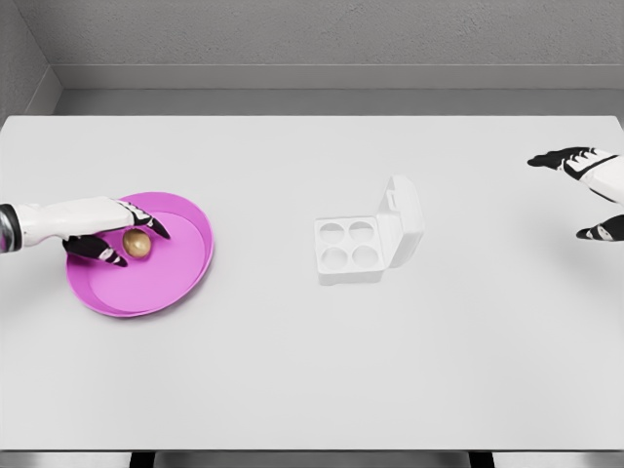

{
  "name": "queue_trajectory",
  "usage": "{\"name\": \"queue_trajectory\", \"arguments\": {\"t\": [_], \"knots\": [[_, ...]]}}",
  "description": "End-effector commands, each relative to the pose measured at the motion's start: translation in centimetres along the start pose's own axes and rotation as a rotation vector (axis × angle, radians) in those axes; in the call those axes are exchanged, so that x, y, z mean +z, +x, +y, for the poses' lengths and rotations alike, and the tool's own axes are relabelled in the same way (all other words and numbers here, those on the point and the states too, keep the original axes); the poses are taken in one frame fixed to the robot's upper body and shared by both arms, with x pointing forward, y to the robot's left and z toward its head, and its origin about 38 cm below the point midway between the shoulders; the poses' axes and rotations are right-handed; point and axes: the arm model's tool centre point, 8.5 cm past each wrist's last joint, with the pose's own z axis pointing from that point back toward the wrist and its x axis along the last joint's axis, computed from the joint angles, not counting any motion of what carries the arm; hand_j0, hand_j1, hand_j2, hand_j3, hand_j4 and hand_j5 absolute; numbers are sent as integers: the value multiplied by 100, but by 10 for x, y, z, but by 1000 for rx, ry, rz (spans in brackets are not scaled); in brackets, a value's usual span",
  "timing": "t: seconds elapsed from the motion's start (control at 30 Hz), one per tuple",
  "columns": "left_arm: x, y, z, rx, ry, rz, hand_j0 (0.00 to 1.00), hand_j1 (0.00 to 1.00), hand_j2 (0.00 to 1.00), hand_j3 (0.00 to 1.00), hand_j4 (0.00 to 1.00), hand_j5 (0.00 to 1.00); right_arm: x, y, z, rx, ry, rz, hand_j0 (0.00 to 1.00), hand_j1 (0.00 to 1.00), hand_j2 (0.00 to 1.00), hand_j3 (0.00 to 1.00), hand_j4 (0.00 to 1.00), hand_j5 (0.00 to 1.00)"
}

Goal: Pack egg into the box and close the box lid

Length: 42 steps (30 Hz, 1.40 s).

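A white table [292, 390] fills nearly the whole frame, its far edge running across the upper part below a grey wall and its near edge showing along the bottom. Most of its surface lies bare: a wide band across the lower half, the whole upper strip, and a broad stretch between the centre and the right edge.

At the left sits a magenta plate [185, 268], round with a raised rim, well in from the table's left edge. Right of centre stands the white egg box [349, 246], its tray showing four round cups, all vacant, and its lid [404, 219] hinged open and tilted up on the right side. Plate and box are well apart, with clear table between them.

The left hand [102, 232] comes in from the left edge at mid height, its forearm cut off by the frame. Its dark-tipped fingers are curled around the brown egg [136, 243], thumb below and a finger above, closing on it over the plate's left half. Whether the egg rests on the plate or is lifted off it is hard to make out.

The right hand [590, 190] shows at the right edge, upper middle, partly cut off. Its visible fingers are spread apart and hold nothing; the palm is out of frame.
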Motion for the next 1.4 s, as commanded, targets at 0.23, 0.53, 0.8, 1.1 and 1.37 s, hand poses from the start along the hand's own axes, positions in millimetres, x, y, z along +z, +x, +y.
{"name": "queue_trajectory", "arguments": {"t": [0.23,0.53,0.8,1.1,1.37], "knots": [[3,-1,2,1,8,5,76,76,76,76,76,76,0,0,1,-8,-2,0,100,100,100,100,100,100],[0,0,3,2,11,1,70,70,70,70,70,70,0,0,3,-11,1,-1,100,100,100,100,100,100],[-2,0,2,2,6,-2,70,70,70,70,70,70,0,0,3,-10,2,-1,100,100,100,100,100,100],[-2,-1,0,5,3,1,70,70,70,70,70,70,0,0,4,-12,2,-1,100,100,100,100,100,100],[-3,-1,-5,7,-11,1,70,70,70,70,70,70,0,1,4,-11,5,-1,100,100,100,100,100,100]]}}
